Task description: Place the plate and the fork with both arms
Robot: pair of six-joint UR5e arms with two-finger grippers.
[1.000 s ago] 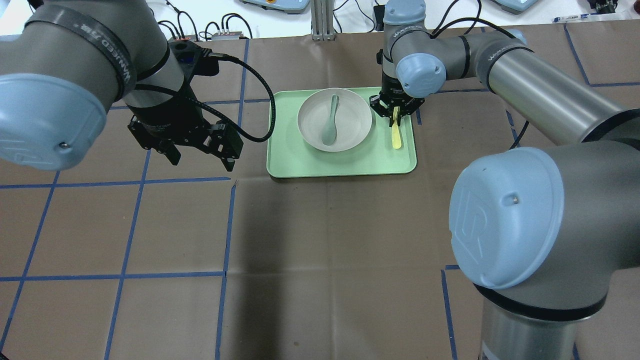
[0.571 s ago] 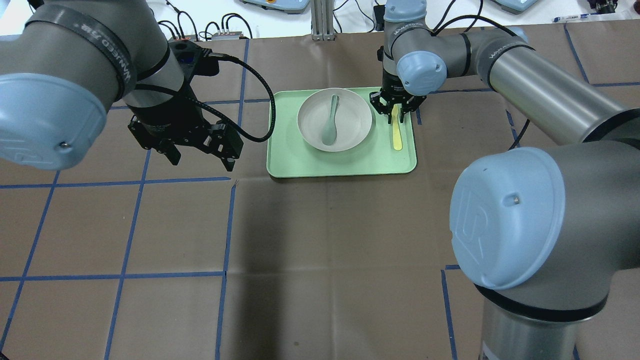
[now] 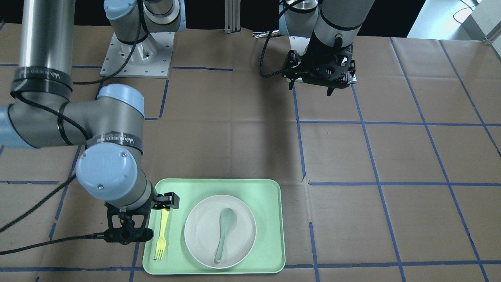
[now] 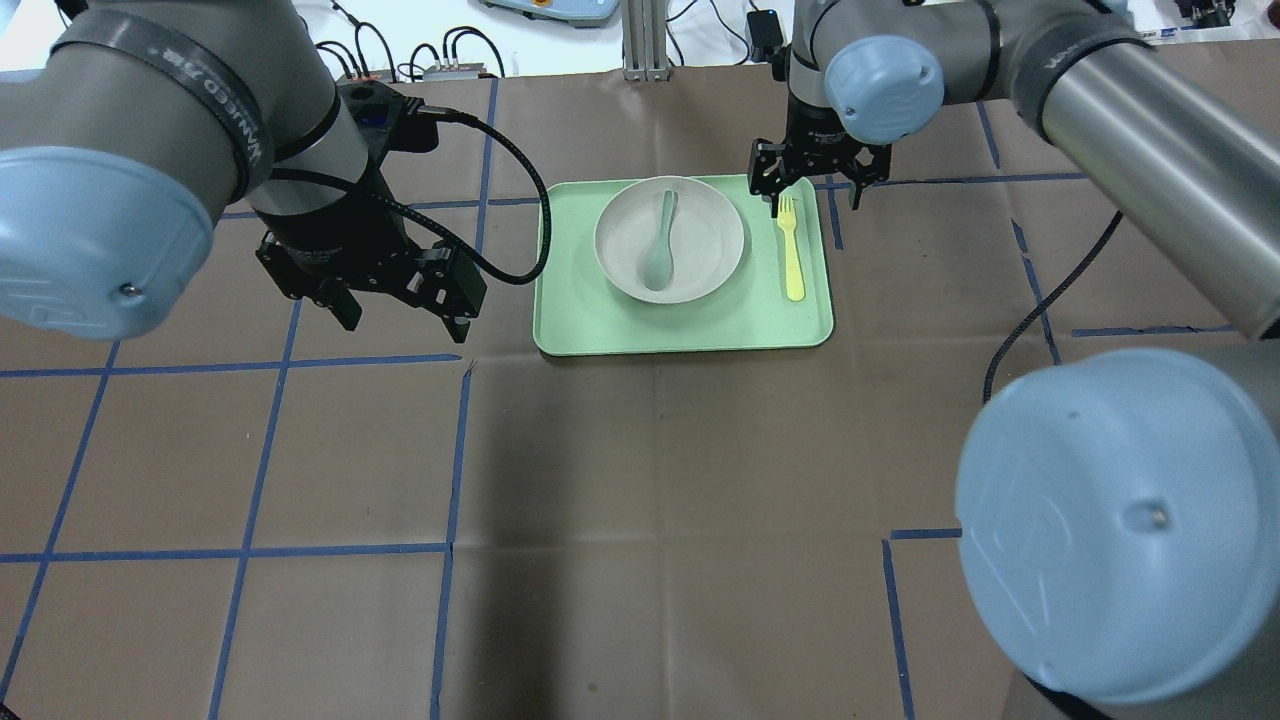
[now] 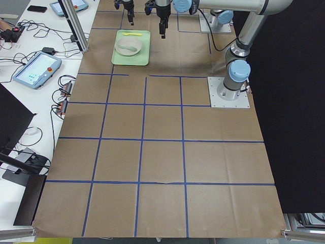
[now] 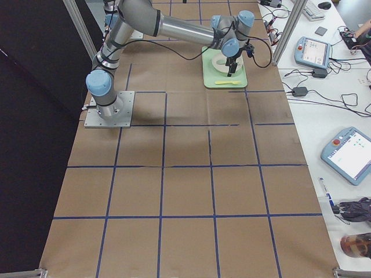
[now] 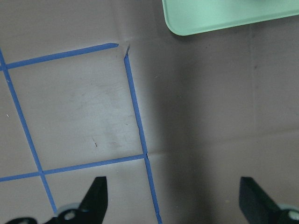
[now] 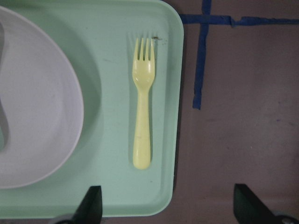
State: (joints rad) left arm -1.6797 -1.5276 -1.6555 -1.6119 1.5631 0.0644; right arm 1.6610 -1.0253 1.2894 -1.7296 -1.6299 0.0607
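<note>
The off-white plate [image 4: 700, 255] sits in the pale green tray [image 4: 685, 330] with a grey-green spoon [image 4: 660, 245] lying in it. The pale yellow fork [image 4: 790, 248] lies flat on the tray just right of the plate, tines toward the far edge. It touches neither gripper. My right gripper [image 4: 815, 200] is open and empty, raised above the fork's tines. In the right wrist view the fork [image 8: 142, 116] lies between the spread fingertips [image 8: 91, 205], beside the plate [image 8: 37, 102]. My left gripper [image 4: 400, 320] is open and empty over bare table left of the tray.
Brown paper with blue tape lines [image 4: 455, 450] covers the table. The left wrist view shows only the tray's near corner [image 7: 210, 16] and tape lines. Cables and control boxes [image 4: 440, 70] lie past the table's far edge.
My right gripper has opened, let go of the fork and lifted toward the far edge. The fork now lies free on the tray. The left arm has not moved.
</note>
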